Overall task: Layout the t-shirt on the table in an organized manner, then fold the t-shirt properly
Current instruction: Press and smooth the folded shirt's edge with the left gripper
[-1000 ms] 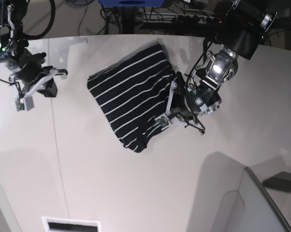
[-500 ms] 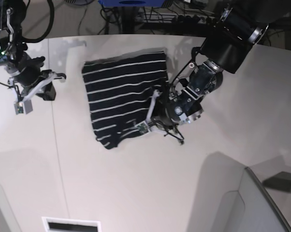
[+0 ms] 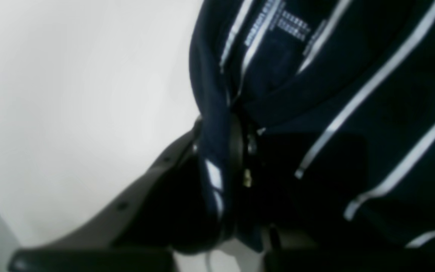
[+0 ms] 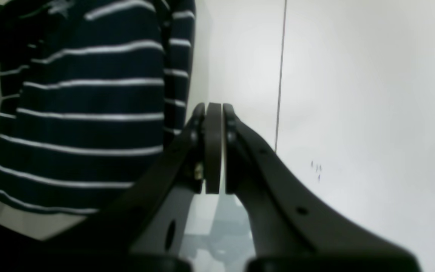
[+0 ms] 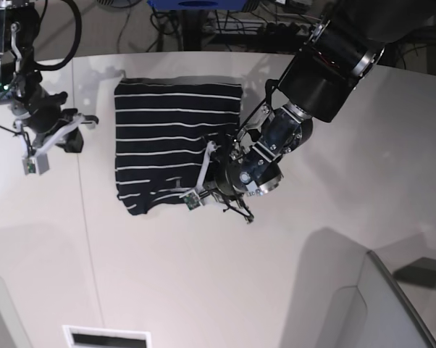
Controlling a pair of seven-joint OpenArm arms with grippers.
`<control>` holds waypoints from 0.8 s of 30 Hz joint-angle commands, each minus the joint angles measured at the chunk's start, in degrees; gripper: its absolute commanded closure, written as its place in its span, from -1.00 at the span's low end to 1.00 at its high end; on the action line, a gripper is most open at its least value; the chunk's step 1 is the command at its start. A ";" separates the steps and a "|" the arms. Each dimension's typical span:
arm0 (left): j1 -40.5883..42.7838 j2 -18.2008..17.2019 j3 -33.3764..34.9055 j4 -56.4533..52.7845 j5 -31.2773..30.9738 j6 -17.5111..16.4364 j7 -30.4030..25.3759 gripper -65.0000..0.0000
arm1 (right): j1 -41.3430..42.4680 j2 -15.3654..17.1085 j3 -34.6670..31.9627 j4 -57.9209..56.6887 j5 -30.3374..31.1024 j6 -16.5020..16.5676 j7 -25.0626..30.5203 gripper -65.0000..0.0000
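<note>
The t-shirt (image 5: 176, 145) lies on the table (image 5: 203, 275) as an already folded, roughly square packet, its stripes running level across the base view and its edges fairly even. The folding itself looks largely done, so the step in hand reads as squaring and placing the finished packet.

The left gripper (image 5: 203, 177) sits at the shirt's near corner on the side away from the seam line (image 5: 84, 217), its jaws clenched on a bunched edge of cloth. The left wrist view shows navy fabric pinched between them, with the printed neck label (image 3: 278, 22) just above the grasp. That corner of the shirt looks slightly lifted and rumpled compared with the rest.

The right gripper (image 5: 59, 134) hangs just beside the shirt's opposite edge, near the seam line, apart from the cloth. Its jaws are pressed together on nothing, as the right wrist view (image 4: 213, 151) shows plainly.

The next move, as I judge it, calls for settling the held corner flat against the table, letting the cloth go cleanly so it does not drag back with the jaws, then drawing the arm away without disturbing the layers. The risk is that a snagged hem pulls the top fold open.
</note>
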 commanded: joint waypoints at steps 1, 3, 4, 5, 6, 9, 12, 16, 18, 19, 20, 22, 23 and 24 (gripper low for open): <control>-1.39 0.56 -0.20 0.77 -0.11 0.00 -0.72 1.00 | 0.31 0.65 0.39 1.02 0.58 0.29 0.93 0.96; -1.48 0.65 -0.20 0.59 -0.11 0.00 -0.72 1.00 | 0.84 0.65 0.39 1.02 0.58 0.29 0.93 0.96; -1.48 0.65 -0.20 0.51 -0.11 0.00 -0.72 1.00 | 0.92 0.65 0.39 0.93 0.58 0.29 0.93 0.96; -1.48 0.65 -0.20 0.51 -0.11 0.00 -0.72 1.00 | 1.01 0.65 0.39 0.93 0.58 0.29 0.93 0.96; -1.39 0.65 -0.20 0.51 -0.11 0.00 -0.55 1.00 | 1.01 0.83 0.39 0.93 0.58 0.29 0.93 0.96; -0.95 0.39 -0.20 0.68 -0.11 0.00 -0.37 1.00 | 1.01 1.53 0.39 0.93 0.58 0.29 0.93 0.96; -0.86 0.30 -0.20 0.77 -0.20 0.00 -0.28 1.00 | 1.01 1.62 0.39 0.93 0.58 0.29 0.93 0.96; 0.19 0.30 -0.73 0.86 -0.29 0.08 -0.20 1.00 | 1.01 1.71 0.39 0.93 0.58 0.29 0.93 0.96; 0.72 0.30 -0.82 0.94 -0.29 0.17 -0.20 1.00 | 1.01 1.71 0.39 0.93 0.58 0.29 0.93 0.97; 1.16 0.30 -0.82 0.94 -0.29 0.17 -0.20 1.00 | 0.92 1.71 0.39 0.93 0.58 0.29 0.93 0.97; 1.86 0.30 -0.82 0.94 -0.29 0.17 -0.20 1.00 | 0.92 1.71 0.39 0.93 0.58 0.29 0.93 0.97; 2.39 0.21 -0.90 0.94 -0.29 0.26 -0.20 1.00 | 0.84 1.71 0.39 0.93 0.58 0.29 0.93 0.97; 2.48 0.21 -0.90 0.94 -0.29 0.26 -0.20 1.00 | 0.84 1.71 0.39 0.93 0.58 0.29 0.93 0.97; 2.48 0.21 -0.90 0.94 -0.29 0.26 -0.20 1.00 | 0.84 1.71 0.39 0.93 0.58 0.29 0.93 0.97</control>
